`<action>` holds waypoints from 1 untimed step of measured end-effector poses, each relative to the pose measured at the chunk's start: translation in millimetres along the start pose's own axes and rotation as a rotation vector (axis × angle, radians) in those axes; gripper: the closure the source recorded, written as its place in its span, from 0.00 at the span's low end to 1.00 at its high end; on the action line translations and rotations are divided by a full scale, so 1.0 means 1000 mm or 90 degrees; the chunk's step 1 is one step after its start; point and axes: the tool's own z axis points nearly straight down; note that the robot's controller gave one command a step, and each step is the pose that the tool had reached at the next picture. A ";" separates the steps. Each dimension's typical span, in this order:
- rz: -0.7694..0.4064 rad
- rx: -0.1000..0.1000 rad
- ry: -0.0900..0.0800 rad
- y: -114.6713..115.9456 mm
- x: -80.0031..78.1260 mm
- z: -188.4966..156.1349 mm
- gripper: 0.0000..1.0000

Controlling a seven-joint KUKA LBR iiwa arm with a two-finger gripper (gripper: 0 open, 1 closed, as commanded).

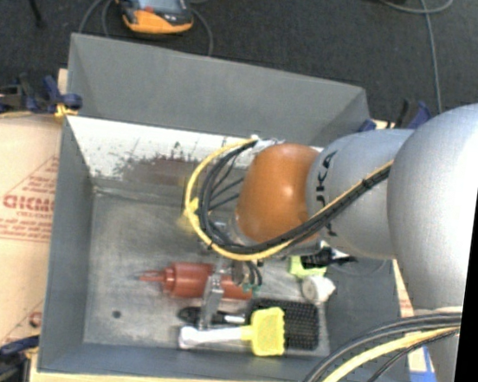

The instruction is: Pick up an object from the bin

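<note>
My gripper (212, 294) hangs below the orange wrist cover, low in the front middle of the bin. It is down on the right end of a red squeeze bottle (177, 279), which lies on its side with its pointed nozzle to the left. Just in front of the gripper lies a small black thing (205, 317). Beside that is a brush (242, 336) with a white handle and a yellow head, lying over a black hairbrush.
A green and white object (315, 274) lies against the bin's right side, partly under the arm. The arm and its cables cover the bin's middle and right. Bare floor shows at the left of the bin.
</note>
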 end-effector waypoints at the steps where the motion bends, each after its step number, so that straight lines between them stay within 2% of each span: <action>1: 0.094 0.002 -0.001 -0.002 0.008 -0.001 0.00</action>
